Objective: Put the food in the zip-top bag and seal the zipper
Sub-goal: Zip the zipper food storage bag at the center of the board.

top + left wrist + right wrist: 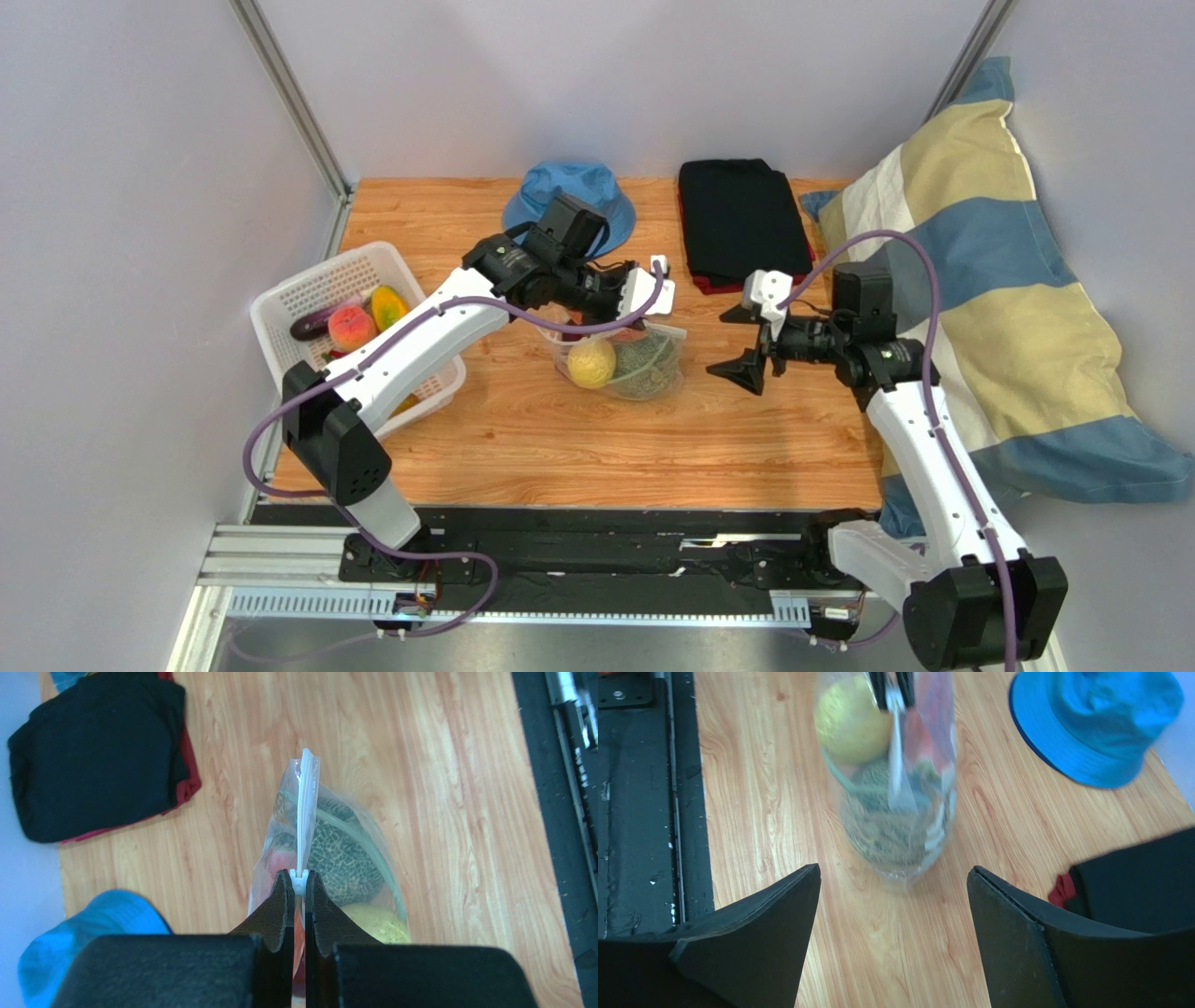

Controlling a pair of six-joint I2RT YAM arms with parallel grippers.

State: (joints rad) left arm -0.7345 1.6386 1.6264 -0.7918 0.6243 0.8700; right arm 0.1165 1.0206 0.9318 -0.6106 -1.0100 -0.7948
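The zip-top bag stands on the wooden table with a yellow fruit and a green netted melon inside. My left gripper is shut on the white zipper at the bag's top edge. In the left wrist view the strip runs straight away from the jaws and looks pressed together. A red piece shows through the plastic. My right gripper is open and empty, just right of the bag; in its wrist view the bag lies ahead between the spread fingers.
A white mesh basket with several toy fruits stands at the table's left edge. A blue hat and folded black cloth lie at the back. A striped pillow lies on the right.
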